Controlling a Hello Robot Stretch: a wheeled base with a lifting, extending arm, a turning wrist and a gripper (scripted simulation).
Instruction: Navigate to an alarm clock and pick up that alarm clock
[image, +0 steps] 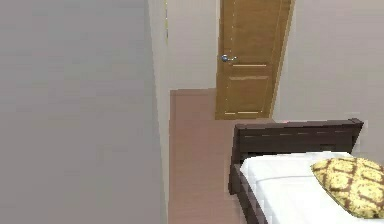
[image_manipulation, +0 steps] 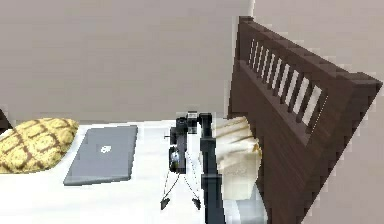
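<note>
A simulated bedroom. The jaws, at the end of the dark square arm (image_manipulation: 210, 178), are hanging over the white-sheeted bed (image_manipulation: 120, 200). They are open and holding nothing.

Just to the left of the jaws, a flat grey closed laptop (image_manipulation: 103, 155) is lying on the sheet. Farther left, a gold patterned pillow (image_manipulation: 38, 143) is resting. Just to their right a cream pillow (image_manipulation: 240, 150) is leaning against the dark slatted wooden headboard (image_manipulation: 300, 100).

Ahead of the robot, a pinkish floor strip (image: 200, 140) is running to an open brown wooden door (image: 248, 60).

Where the alarm clock is cannot be told. The robot is probably searching for it, so the next move likely calls for turning or driving to scan more of the room before any reach.
</note>
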